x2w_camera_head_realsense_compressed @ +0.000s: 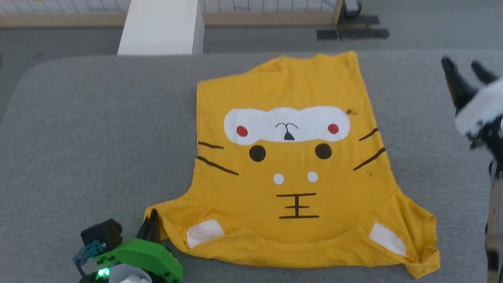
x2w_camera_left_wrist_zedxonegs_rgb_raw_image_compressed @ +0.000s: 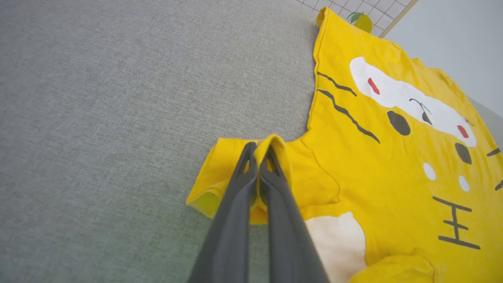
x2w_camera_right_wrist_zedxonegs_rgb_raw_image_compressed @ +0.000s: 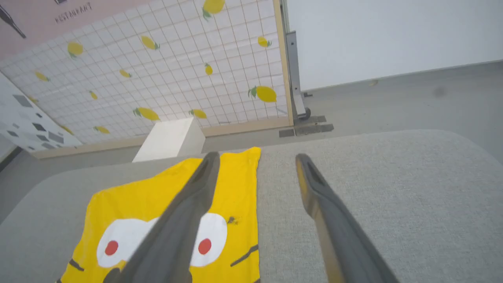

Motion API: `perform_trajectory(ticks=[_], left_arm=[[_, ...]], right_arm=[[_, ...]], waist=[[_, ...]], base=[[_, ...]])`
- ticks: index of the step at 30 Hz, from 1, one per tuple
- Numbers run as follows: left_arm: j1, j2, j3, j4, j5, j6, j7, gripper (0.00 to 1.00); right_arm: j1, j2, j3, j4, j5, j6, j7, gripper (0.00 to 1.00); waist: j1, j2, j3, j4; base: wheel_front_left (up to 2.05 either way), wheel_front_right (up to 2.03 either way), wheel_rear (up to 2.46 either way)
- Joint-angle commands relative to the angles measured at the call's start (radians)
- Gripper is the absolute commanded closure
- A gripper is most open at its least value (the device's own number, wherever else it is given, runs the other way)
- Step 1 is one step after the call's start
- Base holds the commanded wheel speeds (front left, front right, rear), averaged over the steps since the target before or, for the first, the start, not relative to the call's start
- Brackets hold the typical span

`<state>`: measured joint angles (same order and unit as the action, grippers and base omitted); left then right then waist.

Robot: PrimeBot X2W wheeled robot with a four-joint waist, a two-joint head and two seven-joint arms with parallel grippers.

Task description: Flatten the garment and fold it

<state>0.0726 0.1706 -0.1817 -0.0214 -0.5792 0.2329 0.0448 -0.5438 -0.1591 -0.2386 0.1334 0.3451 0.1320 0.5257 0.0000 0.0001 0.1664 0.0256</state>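
Note:
The garment (x2w_camera_head_realsense_compressed: 290, 169), a bright yellow T-shirt with a tiger face print, lies spread face up on the grey table (x2w_camera_head_realsense_compressed: 98, 118), collar toward me and hem at the far side. My left gripper (x2w_camera_head_realsense_compressed: 152, 220) is at the near left, shut on a raised fold of the left sleeve (x2w_camera_left_wrist_zedxonegs_rgb_raw_image_compressed: 275, 143). In the left wrist view its fingers (x2w_camera_left_wrist_zedxonegs_rgb_raw_image_compressed: 235, 204) pinch that yellow cloth between them. My right gripper (x2w_camera_head_realsense_compressed: 460, 63) hangs open above the table to the right of the shirt, touching nothing. The right wrist view shows its fingertips (x2w_camera_right_wrist_zedxonegs_rgb_raw_image_compressed: 257, 159) wide apart over the garment's (x2w_camera_right_wrist_zedxonegs_rgb_raw_image_compressed: 129, 208) far right corner.
A white box (x2w_camera_head_realsense_compressed: 161, 27) stands on the floor just beyond the table's far edge. Behind it runs a tiled wall panel with lemon prints (x2w_camera_right_wrist_zedxonegs_rgb_raw_image_compressed: 157, 78), with dark base plates (x2w_camera_head_realsense_compressed: 353, 33) on the floor. Bare table surface lies left and right of the shirt.

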Motion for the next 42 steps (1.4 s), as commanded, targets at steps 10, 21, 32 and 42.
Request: perform_trajectory(ticks=[10,21,32,42], left_arm=[[-0.063,-0.039,-0.077,-0.134,0.04,0.022,0.026,1.0],[-0.055,-0.047,-0.12,-0.274,0.065,0.052,0.054,1.0],[-0.039,-0.042,-0.151,-0.325,0.073,0.065,0.092,1.0],[-0.065,-0.022,-0.142,-0.251,0.054,0.051,0.119,1.0]], right_arm=[[-0.469,-0.079,0.062,0.347,-0.204,-0.001,0.114,0.0],[-0.686,-0.158,0.174,0.499,-0.403,-0.001,0.304,0.0],[-0.697,-0.181,0.217,0.544,-0.397,-0.001,0.439,0.78],[-0.672,-0.182,0.112,0.515,-0.335,-0.001,0.366,1.0]], waist=[[0.0,-0.0001,0.364,0.162],[0.0,-0.0001,0.521,0.239],[0.0,-0.0001,0.519,0.243],[0.0,-0.0001,0.336,0.173]], base=[[0.0,0.0,0.0],[0.0,0.0,0.0],[0.0,0.0,0.0],[0.0,0.0,0.0]])
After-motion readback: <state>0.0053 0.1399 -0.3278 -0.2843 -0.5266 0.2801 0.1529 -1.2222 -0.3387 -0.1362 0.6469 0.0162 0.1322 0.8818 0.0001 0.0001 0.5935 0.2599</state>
